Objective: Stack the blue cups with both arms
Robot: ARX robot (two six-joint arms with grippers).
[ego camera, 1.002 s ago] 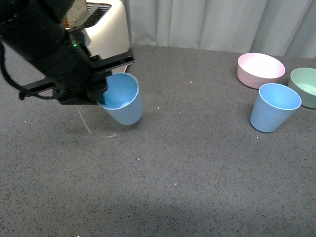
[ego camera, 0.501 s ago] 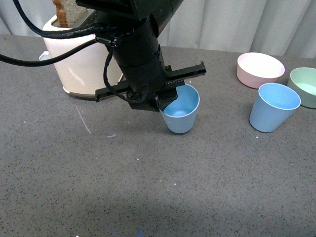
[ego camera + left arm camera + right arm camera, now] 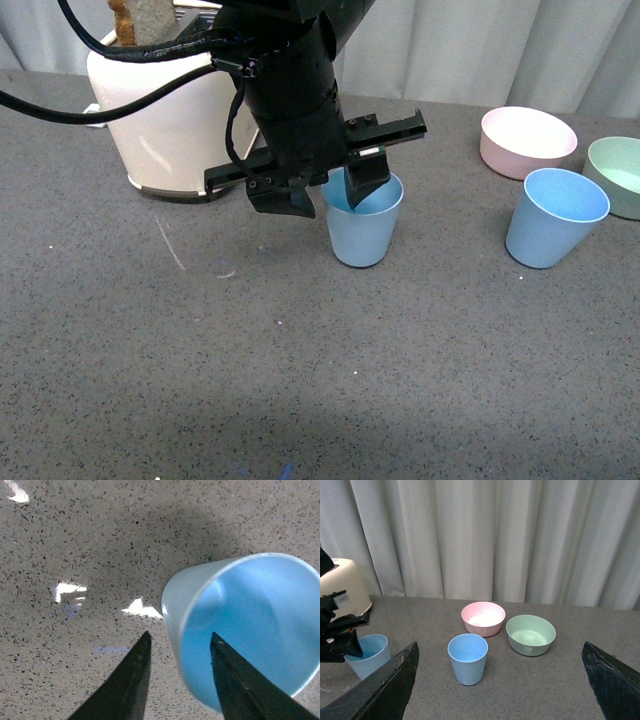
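Observation:
One blue cup (image 3: pixel 362 232) stands upright on the grey table in the middle. My left gripper (image 3: pixel 330 195) is open over its rim, one finger inside the cup and one outside; the left wrist view shows the cup (image 3: pixel 250 625) with the fingers (image 3: pixel 131 680) straddling its wall without pressing it. The second blue cup (image 3: pixel 554 217) stands upright at the right, and it also shows in the right wrist view (image 3: pixel 467 658). My right gripper (image 3: pixel 500 680) is open and empty, held high and well back from that cup. It is out of the front view.
A white toaster (image 3: pixel 175 125) stands at the back left behind the left arm. A pink bowl (image 3: pixel 527 141) and a green bowl (image 3: pixel 620 175) sit at the back right, close to the second cup. A curtain hangs behind the table.
The left arm carried the first cup from the left to the table's middle, set it upright and opened its fingers. The second cup and bowls have not moved.

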